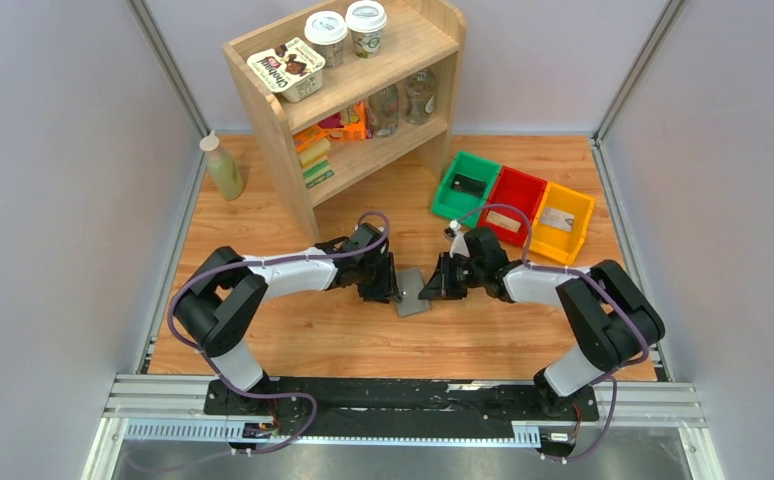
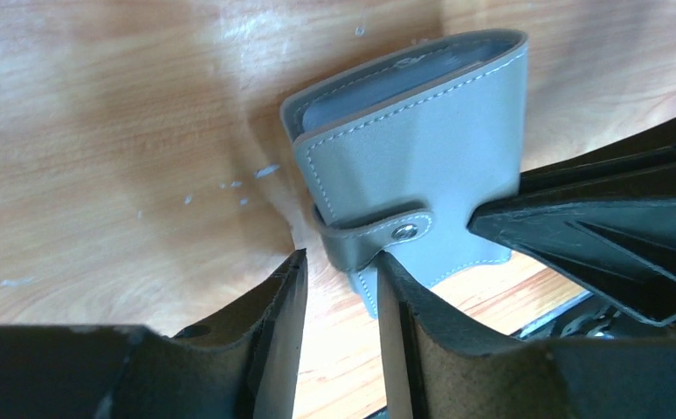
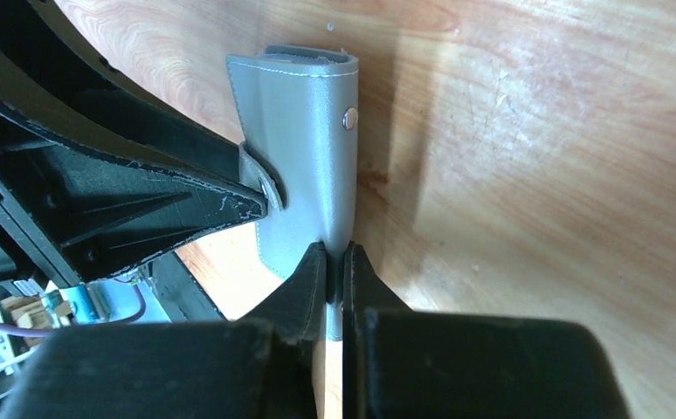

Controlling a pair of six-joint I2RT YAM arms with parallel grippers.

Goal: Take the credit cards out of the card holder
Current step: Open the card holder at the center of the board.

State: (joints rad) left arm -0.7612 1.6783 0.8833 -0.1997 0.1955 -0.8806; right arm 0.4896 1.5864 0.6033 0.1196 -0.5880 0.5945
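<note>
1. Card holder [image 1: 411, 296]: a grey leather wallet, folded closed with its snap tab [image 2: 378, 229] fastened. It sits mid-way across the wooden table [image 1: 313, 345], directly between the two grippers' tips.
2. Right gripper [image 3: 334, 253]: its fingers are pinched together on a thin edge of the holder's cover, the edge nearest its own camera.
3. Left gripper [image 2: 341, 262]: its fingers stand partly apart and straddle the holder's tabbed edge. Bare wood shows between one finger and the leather, so there is no clamp. In the right wrist view one fingertip touches the tab.
4. The holder looks tilted up rather than flat. I cannot tell whether its lower edge rests on the table.
5. Pale blue-grey lining shows at the holder's far end. The credit cards cannot be made out there.
</note>
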